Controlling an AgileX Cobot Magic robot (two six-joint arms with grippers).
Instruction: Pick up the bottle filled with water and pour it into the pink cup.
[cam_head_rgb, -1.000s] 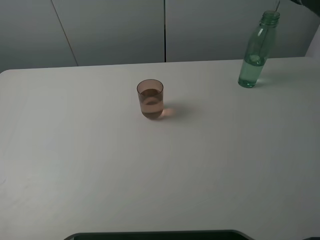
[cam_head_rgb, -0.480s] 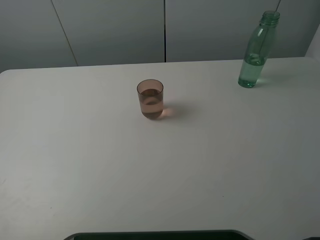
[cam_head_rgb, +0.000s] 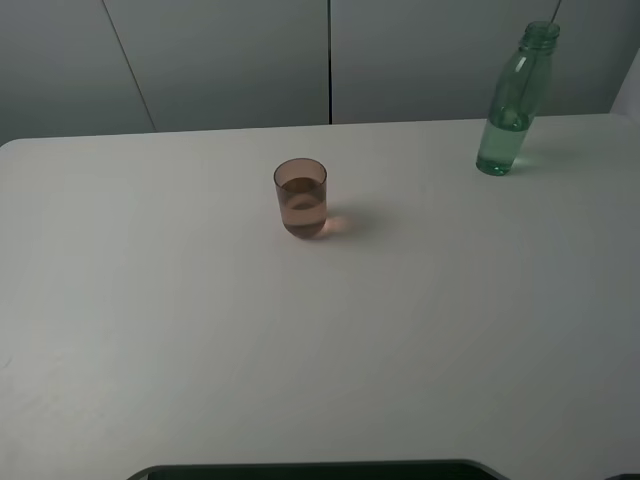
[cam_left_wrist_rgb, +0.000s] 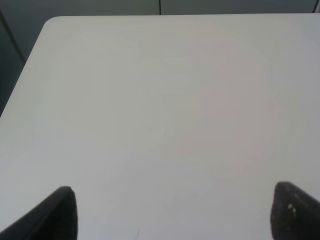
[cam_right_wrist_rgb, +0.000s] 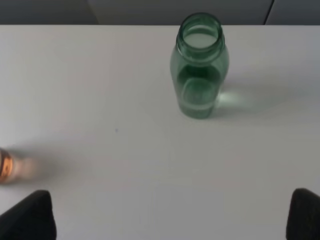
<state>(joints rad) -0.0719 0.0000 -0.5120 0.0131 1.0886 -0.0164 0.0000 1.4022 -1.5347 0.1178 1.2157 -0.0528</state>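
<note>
The green-tinted bottle (cam_head_rgb: 512, 108) stands upright and uncapped at the table's far right, with water in its lower part. The pink cup (cam_head_rgb: 300, 198) stands upright near the table's middle and holds some liquid. Neither gripper shows in the exterior high view. In the right wrist view, my right gripper (cam_right_wrist_rgb: 167, 216) is open and empty. The bottle (cam_right_wrist_rgb: 200, 70) stands well ahead of it, between the fingers' lines, and an edge of the cup (cam_right_wrist_rgb: 5, 167) shows at the side. My left gripper (cam_left_wrist_rgb: 176, 214) is open and empty over bare table.
The white table (cam_head_rgb: 180, 330) has a rounded far-left corner (cam_left_wrist_rgb: 50, 22). Grey wall panels (cam_head_rgb: 220, 60) run behind it. A dark edge (cam_head_rgb: 310, 470) lies along the near side.
A dark bit of arm at the top right corner of the exterior high view has gone out of view. The bottle and cup have not moved.
</note>
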